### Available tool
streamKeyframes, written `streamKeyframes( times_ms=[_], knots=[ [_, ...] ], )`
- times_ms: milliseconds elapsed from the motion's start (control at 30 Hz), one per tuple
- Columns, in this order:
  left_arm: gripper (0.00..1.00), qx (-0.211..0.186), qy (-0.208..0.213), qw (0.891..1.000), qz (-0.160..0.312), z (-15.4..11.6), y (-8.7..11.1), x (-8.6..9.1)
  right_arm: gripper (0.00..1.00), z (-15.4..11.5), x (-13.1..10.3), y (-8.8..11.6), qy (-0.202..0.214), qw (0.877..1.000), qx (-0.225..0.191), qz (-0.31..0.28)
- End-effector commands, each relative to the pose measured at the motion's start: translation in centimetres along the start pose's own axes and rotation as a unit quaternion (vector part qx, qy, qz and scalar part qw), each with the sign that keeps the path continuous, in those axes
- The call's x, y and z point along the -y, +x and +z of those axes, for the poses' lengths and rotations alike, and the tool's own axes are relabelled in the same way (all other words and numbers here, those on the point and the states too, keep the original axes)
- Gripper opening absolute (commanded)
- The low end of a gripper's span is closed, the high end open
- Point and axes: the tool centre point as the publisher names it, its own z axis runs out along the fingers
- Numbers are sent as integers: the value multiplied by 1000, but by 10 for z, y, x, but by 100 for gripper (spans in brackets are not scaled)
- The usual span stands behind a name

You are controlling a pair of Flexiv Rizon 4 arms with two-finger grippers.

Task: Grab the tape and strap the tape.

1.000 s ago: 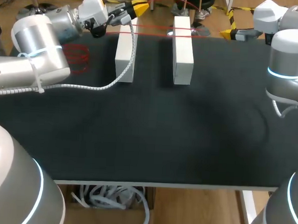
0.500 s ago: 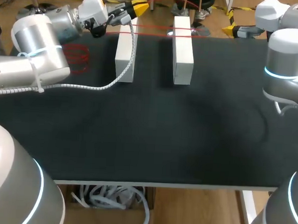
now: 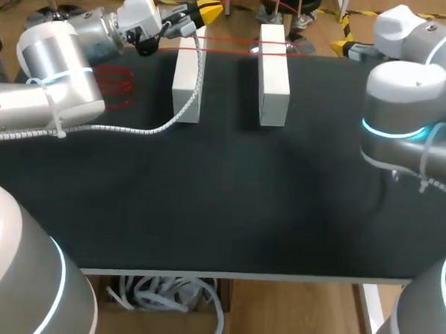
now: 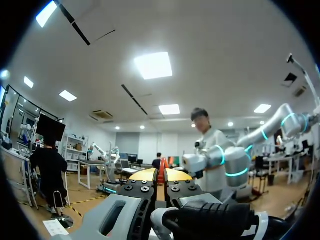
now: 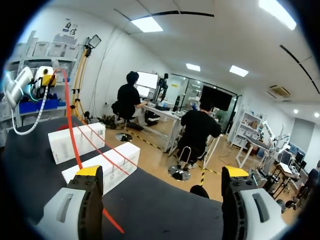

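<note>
The left gripper [image 3: 207, 11] is pinched shut on the red tape [image 5: 74, 135], which stretches across two white blocks [image 3: 272, 80]. The right gripper [image 5: 160, 172] gapes wide and holds nothing, with the tape passing close beside one finger.

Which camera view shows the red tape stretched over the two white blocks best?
The head view: the red tape runs across both white blocks. The right wrist view shows it obliquely; the left wrist view hardly shows it.

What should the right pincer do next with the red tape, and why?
Probably slide sideways until the red tape lies between its fingers. The right pincer is open, and the tape, held by the left pincer, runs past only one finger.
</note>
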Motion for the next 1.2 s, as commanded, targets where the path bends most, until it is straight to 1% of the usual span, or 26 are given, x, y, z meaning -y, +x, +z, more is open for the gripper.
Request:
streamKeyframes(
  times_ms=[33, 133, 267, 367, 433, 500, 567, 600, 633, 1200],
  knots=[
    [0, 1, 1, 1000, 1, 0, 0, -1, 100, 0, 1, 6, -64, 997, 51, 2],
    [0, 1, 1, 1000, 1, 0, 0, -1, 100, -1, -2, 8, -87, 994, 71, 10],
    [0, 1, 1, 1000, 1, 0, 0, -1, 100, -1, -4, 9, -97, 991, 86, 20],
    [0, 1, 1, 1000, 1, 0, 0, -1, 100, -2, -5, 10, -105, 989, 93, 38],
    [0, 1, 1, 1000, 1, 0, 0, -1, 100, -3, -6, 10, -108, 988, 94, 66],
    [0, 1, 1, 1000, 1, 0, 0, -1, 100, -5, -8, 10, -112, 986, 99, 77],
    [0, 1, 1, 1000, 1, 0, 0, -1, 100, -7, -13, 11, -121, 982, 99, 110],
    [0, 1, 1, 1000, 1, 0, 0, -1, 100, -9, -16, 11, -121, 979, 94, 137],
    [0, 1, 1, 1000, 1, 0, 0, -1, 100, -9, -18, 10, -102, 979, 91, 153],
    [0, 1, 1, 1000, 1, 0, 0, -1, 100, -9, -19, 12, -103, 977, 92, 159]
  ],
)
